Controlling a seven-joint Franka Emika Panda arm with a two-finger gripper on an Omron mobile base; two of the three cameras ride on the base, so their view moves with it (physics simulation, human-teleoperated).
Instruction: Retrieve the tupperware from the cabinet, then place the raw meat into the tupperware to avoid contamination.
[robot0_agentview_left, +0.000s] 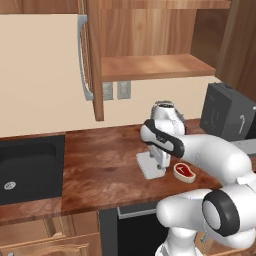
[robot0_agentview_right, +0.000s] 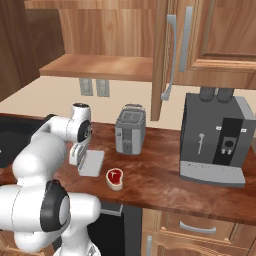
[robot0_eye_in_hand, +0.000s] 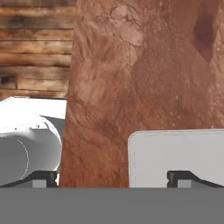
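Observation:
The tupperware (robot0_agentview_left: 148, 168) (robot0_agentview_right: 92, 163), a shallow pale square container, rests on the wooden counter (robot0_agentview_left: 100, 165). My gripper (robot0_agentview_left: 158, 159) (robot0_agentview_right: 78, 155) (robot0_eye_in_hand: 111, 179) points down just over it and is open, with nothing held. In the hand view the tupperware (robot0_eye_in_hand: 179, 157) lies under the right fingertip (robot0_eye_in_hand: 183, 177), and the left fingertip (robot0_eye_in_hand: 41, 178) is off its edge. The raw meat (robot0_agentview_left: 184, 171) (robot0_agentview_right: 114, 178), red with a pale rim, lies on the counter just right of the tupperware. The cabinet (robot0_agentview_left: 150, 67) (robot0_agentview_right: 100, 65) stands open above, its shelf bare.
A silver-grey toaster (robot0_agentview_right: 131, 129) stands behind the tupperware. A dark coffee machine (robot0_agentview_right: 215, 140) (robot0_agentview_left: 227, 112) sits at the right. The black sink (robot0_agentview_left: 27, 170) is at the left. The open cabinet door (robot0_agentview_left: 90, 60) (robot0_agentview_right: 167, 55) juts out over the counter.

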